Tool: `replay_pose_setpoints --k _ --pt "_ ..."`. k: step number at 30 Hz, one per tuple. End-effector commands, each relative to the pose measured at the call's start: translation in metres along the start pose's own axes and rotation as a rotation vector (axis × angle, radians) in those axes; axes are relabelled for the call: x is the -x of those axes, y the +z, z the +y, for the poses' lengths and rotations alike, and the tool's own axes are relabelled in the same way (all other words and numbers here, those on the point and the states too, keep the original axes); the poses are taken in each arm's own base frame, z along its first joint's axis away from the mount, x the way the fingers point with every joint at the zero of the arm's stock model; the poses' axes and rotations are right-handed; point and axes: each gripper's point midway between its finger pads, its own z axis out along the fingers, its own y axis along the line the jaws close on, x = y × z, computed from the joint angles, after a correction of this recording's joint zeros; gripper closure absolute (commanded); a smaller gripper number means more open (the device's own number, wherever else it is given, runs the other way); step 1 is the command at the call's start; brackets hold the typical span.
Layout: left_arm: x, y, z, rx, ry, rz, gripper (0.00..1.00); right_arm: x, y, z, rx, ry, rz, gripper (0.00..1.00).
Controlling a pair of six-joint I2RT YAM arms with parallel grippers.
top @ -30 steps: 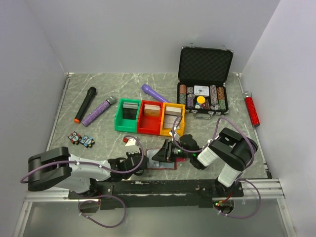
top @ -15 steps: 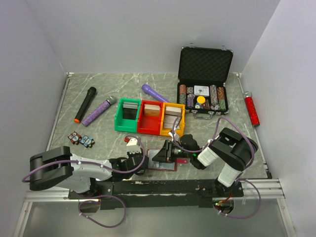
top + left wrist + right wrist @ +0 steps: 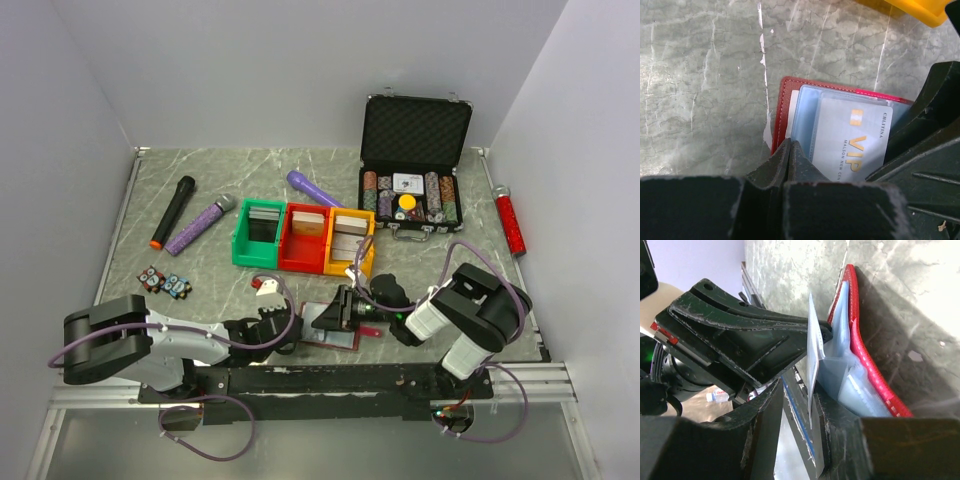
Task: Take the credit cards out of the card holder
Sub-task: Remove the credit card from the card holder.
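The dark-red card holder (image 3: pixel 330 343) lies open on the table between my two grippers, pale grey-blue sleeves up (image 3: pixel 807 117). A white credit card marked VIP (image 3: pixel 855 145) sticks partly out of a sleeve. My left gripper (image 3: pixel 790 142) is shut, its tips resting on the holder's left edge (image 3: pixel 780 110) with nothing between them. My right gripper (image 3: pixel 800 390) is open and straddles the card's free edge (image 3: pixel 812 355). The card touches the right finger, with a gap on the other side. The red cover (image 3: pixel 860 340) curves up beside it.
Green (image 3: pixel 258 235), red (image 3: pixel 305 238) and yellow (image 3: pixel 352 240) bins stand just behind the holder. An open black poker-chip case (image 3: pixel 413 195) is at the back right, with a red cylinder (image 3: pixel 510 222) beside it. Two microphones (image 3: pixel 173 212) (image 3: pixel 200 224) lie at the left.
My right gripper's jaws have narrowed around the card and the arm has shifted slightly. The holder has slid and turned a little. The left gripper stays shut.
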Motion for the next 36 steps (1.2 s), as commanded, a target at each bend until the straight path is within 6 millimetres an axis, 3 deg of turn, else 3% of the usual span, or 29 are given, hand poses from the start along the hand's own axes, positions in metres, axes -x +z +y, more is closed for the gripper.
replay_pose_setpoints --k 1,11,13,17,20,27,36 --pt "-0.021 -0.002 0.032 0.095 0.048 0.087 0.99 0.007 -0.006 0.019 0.077 -0.055 -0.028 0.64" --pt "-0.008 -0.010 0.033 0.083 0.025 0.048 0.98 0.006 -0.005 0.011 0.066 -0.040 -0.017 0.64" --pt "-0.002 -0.014 0.029 0.053 0.020 0.037 0.88 0.006 -0.005 0.011 0.064 -0.043 -0.016 0.64" --pt "0.010 -0.022 0.019 -0.008 0.013 0.005 0.50 0.007 -0.003 0.011 0.063 -0.043 -0.016 0.64" --pt "0.019 -0.027 0.015 -0.032 0.007 -0.020 0.39 0.007 -0.002 0.011 0.064 -0.040 -0.014 0.63" --pt "0.029 -0.034 -0.004 -0.130 -0.014 -0.051 0.46 0.008 -0.002 0.011 0.062 -0.041 -0.015 0.63" --pt "0.010 -0.019 -0.020 -0.150 0.064 0.015 0.72 0.008 -0.003 0.012 0.054 -0.049 -0.007 0.63"
